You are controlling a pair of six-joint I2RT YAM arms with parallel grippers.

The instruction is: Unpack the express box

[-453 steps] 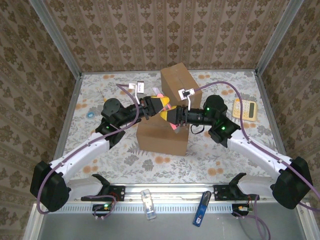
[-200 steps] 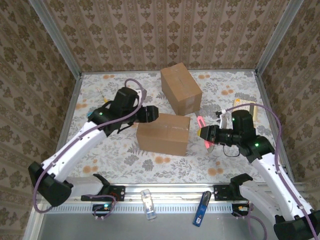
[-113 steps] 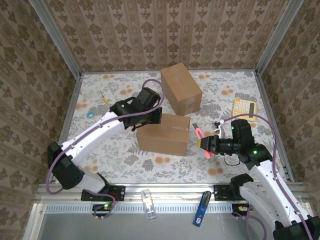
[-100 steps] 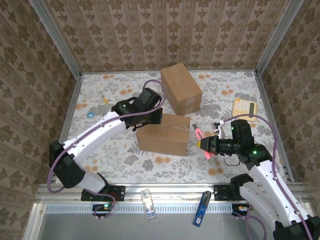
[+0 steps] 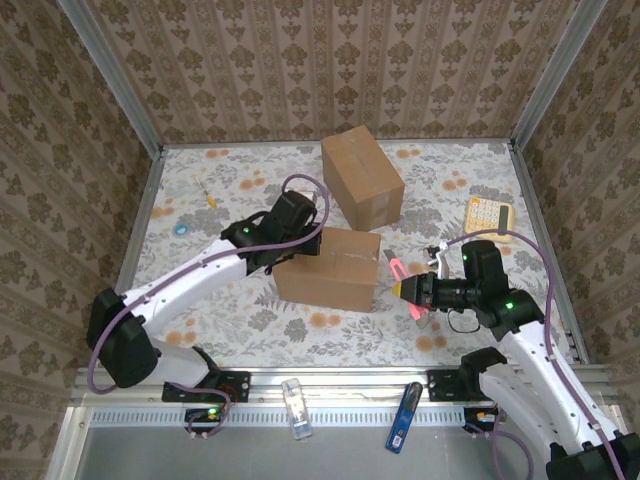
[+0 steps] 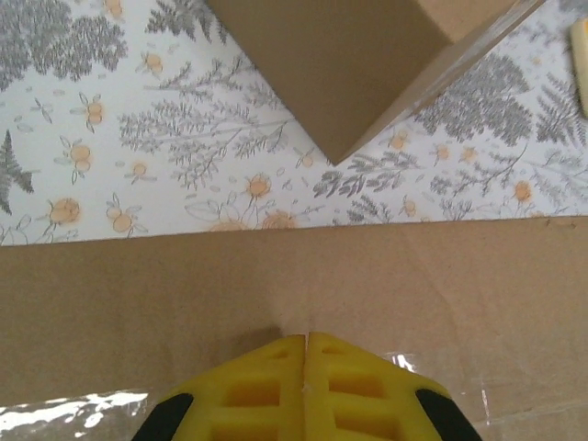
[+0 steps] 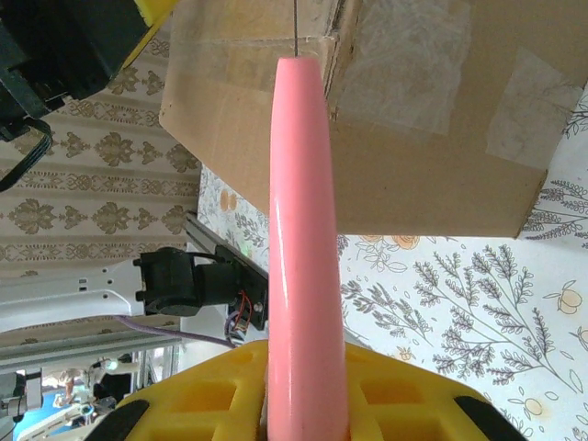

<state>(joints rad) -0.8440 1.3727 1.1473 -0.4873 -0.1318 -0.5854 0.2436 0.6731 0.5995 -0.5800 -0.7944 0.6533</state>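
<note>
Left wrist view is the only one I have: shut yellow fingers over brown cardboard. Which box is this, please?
Observer: The near box. The left claw is over the far left part of its top.
Operator: Where is the right claw?
Observer: The right claw is to the right of that box, shut on a pink cutter.
Operator: Where does the cutter point?
Observer: Its tip is at the box's right top edge, by the tape. I cannot tell whether it touches.
</note>
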